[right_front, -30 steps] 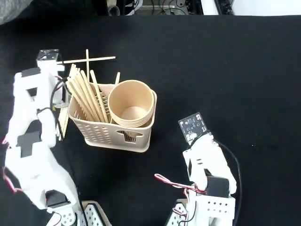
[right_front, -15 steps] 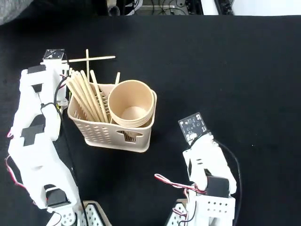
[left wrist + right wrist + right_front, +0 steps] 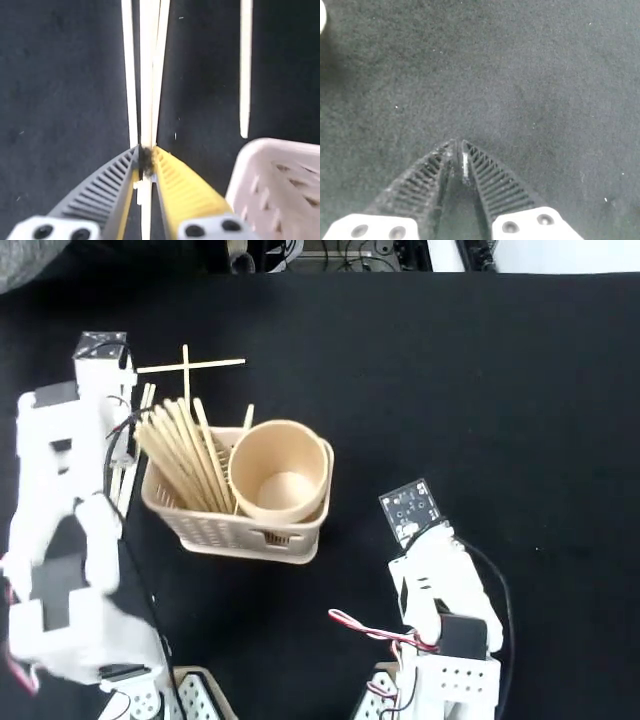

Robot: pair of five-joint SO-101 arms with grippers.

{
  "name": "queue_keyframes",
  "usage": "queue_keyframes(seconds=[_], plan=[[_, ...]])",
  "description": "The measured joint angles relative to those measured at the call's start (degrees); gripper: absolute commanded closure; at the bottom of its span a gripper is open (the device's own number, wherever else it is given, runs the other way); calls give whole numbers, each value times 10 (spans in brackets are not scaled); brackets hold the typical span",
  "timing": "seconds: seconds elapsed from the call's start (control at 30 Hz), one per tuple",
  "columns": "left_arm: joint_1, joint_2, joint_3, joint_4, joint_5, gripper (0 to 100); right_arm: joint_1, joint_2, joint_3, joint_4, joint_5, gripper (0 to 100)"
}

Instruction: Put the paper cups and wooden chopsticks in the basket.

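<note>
- Basket (image 3: 230, 530) has tilted slightly, left of the tabletop's centre; paper cups (image 3: 280, 475) and a chopstick bundle (image 3: 185, 455) sit inside.
- Left gripper (image 3: 145, 155) is clamped on loose chopsticks (image 3: 150, 75) just beside the basket.
- Right gripper (image 3: 456, 147) is closed and empty.

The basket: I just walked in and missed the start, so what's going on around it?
The left hand is shut on a few wooden chopsticks just beside the basket. The basket already holds stacked paper cups and a bundle of chopsticks. Two crossed chopsticks lie on the black table behind it. The right hand is shut on nothing, off to the other side.
</note>
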Motion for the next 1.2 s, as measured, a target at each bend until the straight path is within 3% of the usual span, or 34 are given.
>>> queue_keyframes(seconds=[0.4,0.53,0.83,1.2], plan=[[0,-408,191,-47,-1,972,0,0,0,0,0,985],[10,-505,207,-80,56,972,0,0,0,0,0,985],[67,-514,149,-106,185,972,0,0,0,0,0,985],[72,-600,45,-106,215,972,0,0,0,0,0,985]])
